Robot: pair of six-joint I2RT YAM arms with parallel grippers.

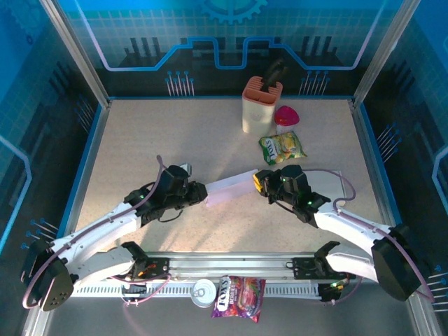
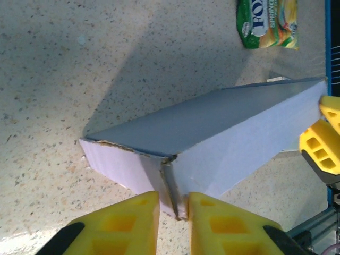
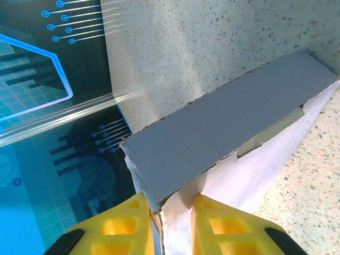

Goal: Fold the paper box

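The paper box (image 1: 231,187) is a long white carton held up above the speckled table (image 1: 154,140) between both arms. My left gripper (image 1: 204,194) holds its left end. In the left wrist view the yellow fingers (image 2: 133,223) pinch the box's (image 2: 212,127) near corner seam, with the gripper (image 2: 174,212) shut on it. My right gripper (image 1: 260,183) grips the right end. In the right wrist view the box (image 3: 223,122) shows a grey panel on top, and the gripper (image 3: 172,218) is shut on its end wall. The box sits slightly raised and tilted.
A beige holder (image 1: 262,103) with a black tool, a red object (image 1: 285,116) and a green-yellow snack bag (image 1: 283,147) stand behind the box. A can (image 1: 204,292) and a candy bag (image 1: 239,297) lie by the front rail. Blue walls enclose the table.
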